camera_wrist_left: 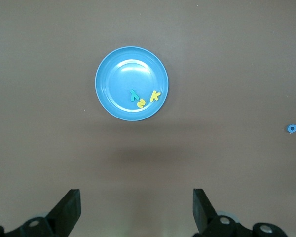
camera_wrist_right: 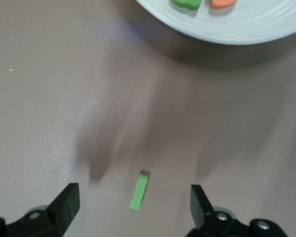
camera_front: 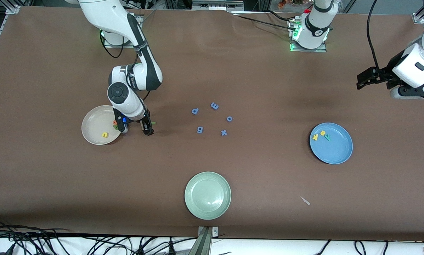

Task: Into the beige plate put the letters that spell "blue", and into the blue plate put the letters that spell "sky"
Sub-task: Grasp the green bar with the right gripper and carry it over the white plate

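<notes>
The beige plate (camera_front: 93,132) (camera_wrist_right: 237,34) holds the yellow u (camera_front: 105,135), the green b (camera_wrist_right: 185,4) and the orange e (camera_wrist_right: 222,4). The thin green l (camera_wrist_right: 139,190) (camera_front: 153,123) lies flat on the table just off that plate's rim. My right gripper (camera_front: 134,129) (camera_wrist_right: 133,212) hangs open low over the l, one finger on each side of it, touching nothing. The blue plate (camera_front: 337,150) (camera_wrist_left: 118,74) carries the yellow k (camera_wrist_left: 155,96), yellow s (camera_wrist_left: 141,103) and teal y (camera_wrist_left: 133,95). My left gripper (camera_front: 367,78) (camera_wrist_left: 135,212) waits open and empty, high at the left arm's end of the table.
Several blue-violet letters (camera_front: 214,105) lie scattered mid-table between the two plates. A pale green plate (camera_front: 207,195) sits nearer the front camera. A small white scrap (camera_front: 305,200) lies between it and the blue plate.
</notes>
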Available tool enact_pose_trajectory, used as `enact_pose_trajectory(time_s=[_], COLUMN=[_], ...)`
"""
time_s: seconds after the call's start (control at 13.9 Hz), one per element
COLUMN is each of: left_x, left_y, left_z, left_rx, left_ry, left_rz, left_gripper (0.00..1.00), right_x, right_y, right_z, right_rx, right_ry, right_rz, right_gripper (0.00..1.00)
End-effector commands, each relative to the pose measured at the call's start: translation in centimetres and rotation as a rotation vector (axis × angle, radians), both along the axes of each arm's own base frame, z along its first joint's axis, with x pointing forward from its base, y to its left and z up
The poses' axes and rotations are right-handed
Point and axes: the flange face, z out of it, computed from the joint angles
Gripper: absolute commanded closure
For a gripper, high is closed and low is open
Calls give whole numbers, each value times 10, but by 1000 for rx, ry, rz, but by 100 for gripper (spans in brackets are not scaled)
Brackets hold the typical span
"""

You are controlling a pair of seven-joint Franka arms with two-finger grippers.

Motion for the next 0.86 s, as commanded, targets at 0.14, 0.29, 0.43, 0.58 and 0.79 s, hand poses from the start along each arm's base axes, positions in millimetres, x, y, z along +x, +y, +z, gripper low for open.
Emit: enact_pose_trajectory(time_s=[0.14, 0.29, 0.43, 0.58, 0.79], left_x=[2, 2, 2, 2, 2], left_y=[-2, 0, 2, 5, 5], left_z=[8, 8, 8, 8, 8], left_rx=[19, 18, 18, 18, 18], left_ry=[9, 10, 9, 9, 10], left_rz=[6, 9, 12, 18, 18], left_gripper=[0, 0, 0, 0, 0], right_x=[-9, -12, -12, -12, -14], right_y=[3, 11, 12, 12, 11], right_z=[-8, -14, -14, -14, -15], right_rx=[6, 6, 7, 6, 5], right_ry=[-56, -64, -70, -70, -60], right_rz=[-16, -23, -23, 2, 1], right_gripper=[20, 34, 46, 62, 100])
